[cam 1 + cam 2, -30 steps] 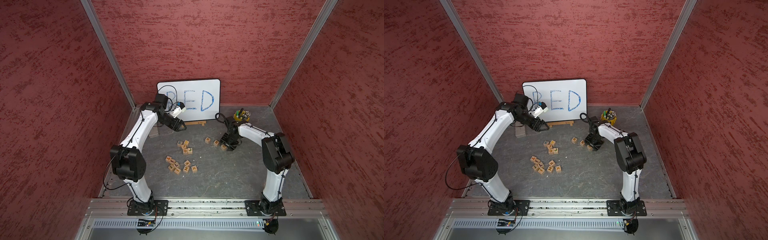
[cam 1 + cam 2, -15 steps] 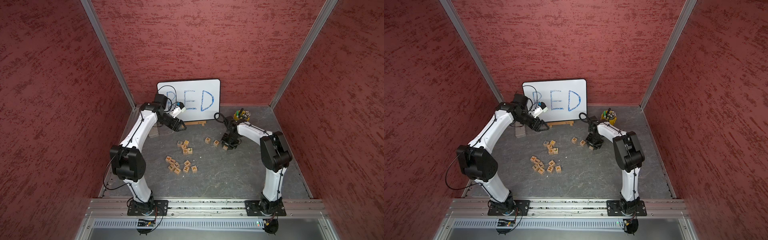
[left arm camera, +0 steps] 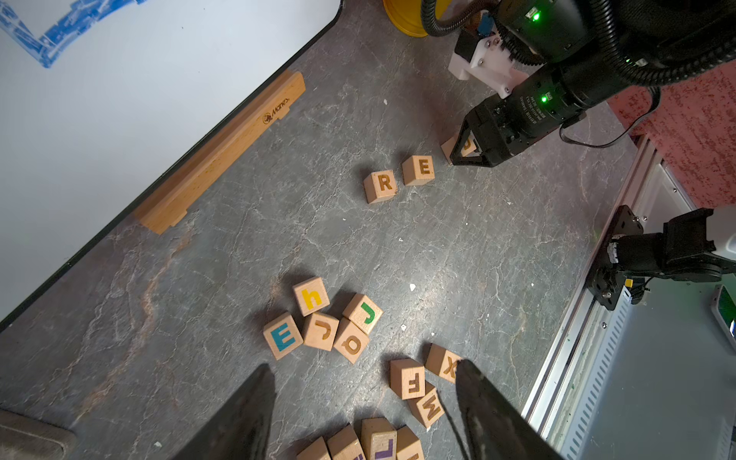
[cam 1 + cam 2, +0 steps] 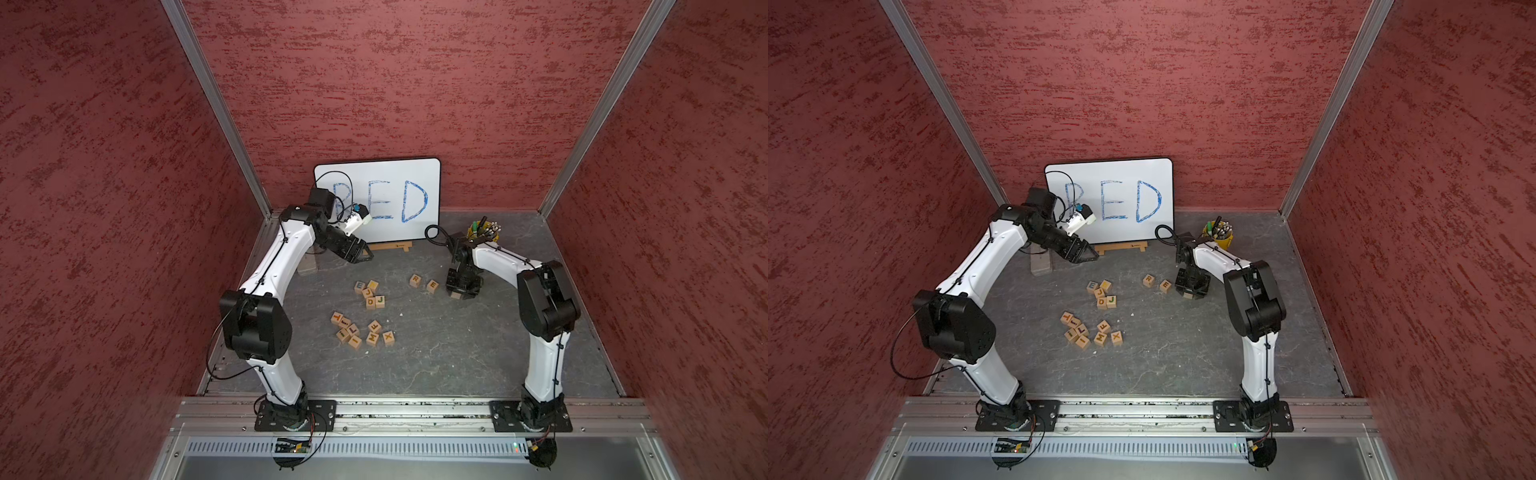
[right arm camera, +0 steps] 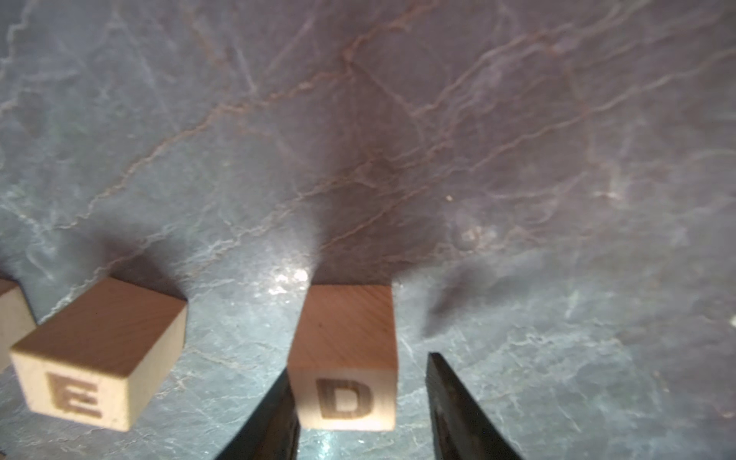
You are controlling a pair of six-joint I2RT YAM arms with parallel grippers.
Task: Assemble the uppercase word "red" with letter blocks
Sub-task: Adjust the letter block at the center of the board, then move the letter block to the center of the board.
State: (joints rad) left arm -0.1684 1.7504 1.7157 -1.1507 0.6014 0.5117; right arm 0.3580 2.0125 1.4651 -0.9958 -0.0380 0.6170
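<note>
The R block [image 4: 415,280] and the E block [image 4: 432,285] stand side by side on the grey floor, also in the left wrist view as R block [image 3: 381,186] and E block [image 3: 418,170]. Just right of the E, the D block [image 5: 345,382] sits on the floor between the fingers of my right gripper [image 5: 358,364]. One finger touches it and a gap shows at the other, so the gripper is open. From above, the right gripper [image 4: 461,289] covers most of the D. My left gripper [image 4: 363,253] hangs open and empty near the whiteboard.
A whiteboard [image 4: 378,195] with blue RED leans on a wooden stand [image 4: 390,247] at the back. A yellow pen cup [image 4: 484,232] stands behind the right arm. Several other letter blocks [image 4: 370,293] and a second cluster [image 4: 361,330] lie mid-floor. A pale eraser-like block [image 4: 306,266] lies at the left.
The right arm's elbow has shifted slightly while its gripper stays at the D block. The left arm has not moved.
</note>
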